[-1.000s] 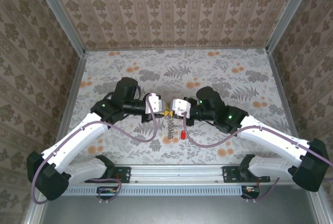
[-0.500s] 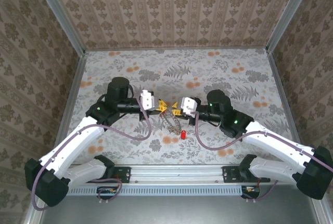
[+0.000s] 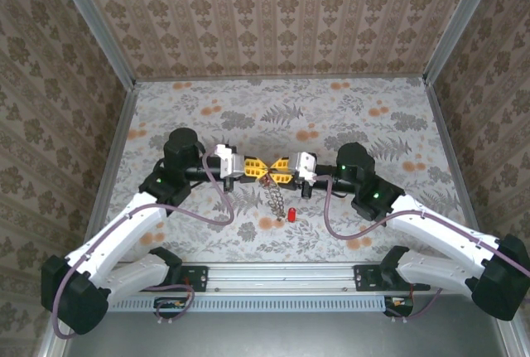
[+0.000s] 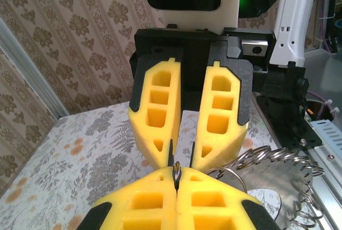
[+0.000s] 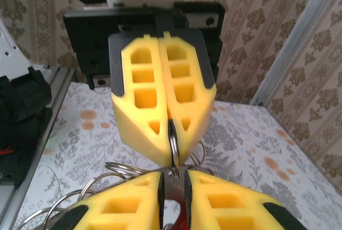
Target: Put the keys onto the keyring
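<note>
The left end effector (image 3: 257, 167) and right end effector (image 3: 278, 169) meet tip to tip above the tabletop (image 3: 373, 121). The left is clamped on a wire loop of the keyring (image 3: 272, 195), whose coils trail toward the near edge. The right's fingers stand narrowly apart, and the same wire runs into the gap. One red key (image 3: 291, 214) lies just beside the ring's near end.

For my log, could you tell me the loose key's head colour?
Red key; top external view.
</note>
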Tool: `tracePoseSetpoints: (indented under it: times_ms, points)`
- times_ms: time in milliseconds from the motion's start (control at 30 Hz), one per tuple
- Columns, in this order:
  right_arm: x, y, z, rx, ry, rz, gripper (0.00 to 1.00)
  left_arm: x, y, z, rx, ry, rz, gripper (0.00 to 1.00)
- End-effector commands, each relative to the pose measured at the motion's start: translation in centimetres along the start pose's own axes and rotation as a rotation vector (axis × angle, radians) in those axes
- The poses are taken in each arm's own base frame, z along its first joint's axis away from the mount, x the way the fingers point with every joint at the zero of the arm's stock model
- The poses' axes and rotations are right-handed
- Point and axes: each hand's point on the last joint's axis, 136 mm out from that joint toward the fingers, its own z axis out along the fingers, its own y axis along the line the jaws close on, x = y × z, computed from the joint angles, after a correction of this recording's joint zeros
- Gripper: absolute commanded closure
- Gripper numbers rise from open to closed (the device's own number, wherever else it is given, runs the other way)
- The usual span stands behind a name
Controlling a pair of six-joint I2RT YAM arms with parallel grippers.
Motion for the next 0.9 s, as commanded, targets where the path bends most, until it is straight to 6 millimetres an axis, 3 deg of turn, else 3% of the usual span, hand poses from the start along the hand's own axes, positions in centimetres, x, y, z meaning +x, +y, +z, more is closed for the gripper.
tracePoseSetpoints:
  times_ms: [0, 467, 667, 767, 867]
  points:
    - [-1.5, 0.3, -0.3, -0.024, -0.073, 0.005, 0.79, -2.6, -0.3, -0.4, 0.005, -0.089, 0.075, 1.00]
    - [0.2, -0.5, 0.4, 0.020, -0.034, 0.043, 0.79, -3.6, -0.3, -0.2, -0.016, -0.131, 0.100, 1.00]
    - [-0.6, -0.6, 0.5, 0.014, -0.075, 0.045, 0.86, -3.6, -0.3, 0.1, -0.015, -0.136, 0.097, 1.00]
    - [-0.8, -0.8, 0.5, 0.024, -0.080, 0.042, 0.99, -3.4, -0.2, 0.3, -0.022, -0.133, 0.096, 1.00]
    - [-1.0, -1.8, 0.3, 0.087, -0.092, 0.040, 1.00, -3.2, 0.1, 0.4, -0.048, -0.128, 0.095, 1.00]
